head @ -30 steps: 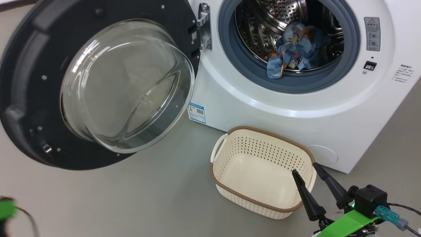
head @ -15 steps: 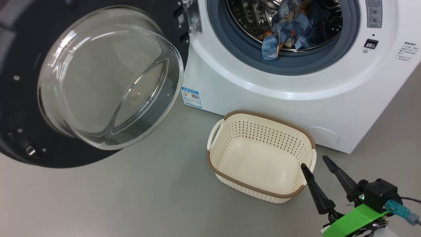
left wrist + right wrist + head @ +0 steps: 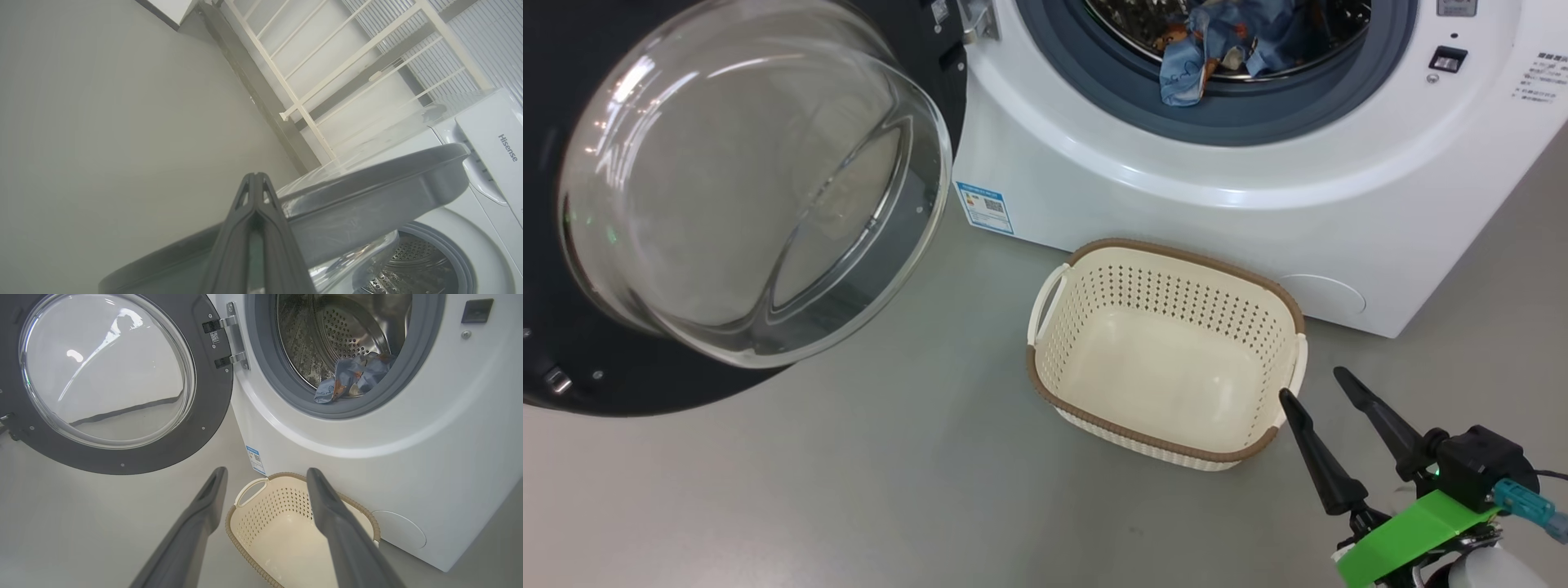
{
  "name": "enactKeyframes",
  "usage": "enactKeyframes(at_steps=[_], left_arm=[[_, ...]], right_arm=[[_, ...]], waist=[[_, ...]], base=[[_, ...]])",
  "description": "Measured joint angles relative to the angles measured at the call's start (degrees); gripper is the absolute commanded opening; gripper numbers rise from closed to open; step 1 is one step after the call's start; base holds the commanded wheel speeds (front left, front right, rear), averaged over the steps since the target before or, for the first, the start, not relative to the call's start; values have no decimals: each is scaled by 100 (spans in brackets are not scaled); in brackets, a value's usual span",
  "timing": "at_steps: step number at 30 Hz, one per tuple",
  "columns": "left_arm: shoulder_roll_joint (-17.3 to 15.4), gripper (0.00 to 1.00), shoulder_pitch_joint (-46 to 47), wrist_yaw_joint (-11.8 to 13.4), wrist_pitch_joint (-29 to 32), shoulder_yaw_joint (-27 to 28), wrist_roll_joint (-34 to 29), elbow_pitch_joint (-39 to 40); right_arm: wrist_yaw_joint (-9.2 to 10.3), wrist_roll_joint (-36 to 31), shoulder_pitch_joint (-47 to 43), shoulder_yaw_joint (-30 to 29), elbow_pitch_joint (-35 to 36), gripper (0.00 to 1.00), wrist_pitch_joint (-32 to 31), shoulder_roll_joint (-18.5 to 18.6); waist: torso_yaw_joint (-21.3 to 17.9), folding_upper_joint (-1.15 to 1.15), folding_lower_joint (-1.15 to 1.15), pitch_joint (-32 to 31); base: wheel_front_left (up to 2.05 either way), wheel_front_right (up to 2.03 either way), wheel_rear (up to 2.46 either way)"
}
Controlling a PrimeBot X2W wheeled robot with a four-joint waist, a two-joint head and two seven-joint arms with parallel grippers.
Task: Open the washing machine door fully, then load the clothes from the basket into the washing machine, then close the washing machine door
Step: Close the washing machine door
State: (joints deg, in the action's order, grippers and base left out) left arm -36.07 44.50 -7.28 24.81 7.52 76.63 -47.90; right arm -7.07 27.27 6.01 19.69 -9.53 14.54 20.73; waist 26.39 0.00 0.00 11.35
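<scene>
- The basket (image 3: 1176,255) sits empty on the floor, just in front of the washing machine (image 3: 1176,212). The clothes (image 3: 1225,41) lie at the front of the drum (image 3: 327,335). By my reading you are on the last step: shutting the door.
- The washing machine door (image 3: 752,188) stands swung wide to the left of the opening, with its glass bulge facing the room.
- Left gripper (image 3: 255,176): fingers pressed together with nothing between them, tips close to the door's grey outer edge. You cannot tell from the wrist view whether they touch it.
- Right gripper (image 3: 1312,382): fingers spread wide and empty, hovering just beside the basket's near right corner.
- One blue fold droops over the grey-blue seal (image 3: 1258,122) and could get pinched as the door closes. Consider nudging it deeper into the drum first.
- Push with the closed left fingers on the outer face of the black rim, on the side far from the hinge (image 3: 235,339), where leverage is best.
- Follow the door's arc rather than a straight line — otherwise the tips may skid off the glossy rim.
- Keep the right arm out of the door's sweep. The basket sits low, so the door probably passes above it, but check before you commit.
- Finish with a firm press on the latch side, opposite the lock slot (image 3: 1447,59), until the door seats.
</scene>
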Motion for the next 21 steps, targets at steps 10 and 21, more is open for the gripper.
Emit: enactKeyframes(at_steps=[10, 21], left_arm=[[-133, 0, 9, 1, 435, -183, 308, -19], [-305, 0, -123, 11, 1272, -504, 573, 275]], right_arm=[[0, -1, 112, -9, 26, 100, 0, 65], [0, 0, 118, 0, 1, 100, 0, -2]], waist=[[-21, 0, 0, 101], [-43, 0, 0, -45]], base=[[0, 0, 0], [0, 0, 0]])
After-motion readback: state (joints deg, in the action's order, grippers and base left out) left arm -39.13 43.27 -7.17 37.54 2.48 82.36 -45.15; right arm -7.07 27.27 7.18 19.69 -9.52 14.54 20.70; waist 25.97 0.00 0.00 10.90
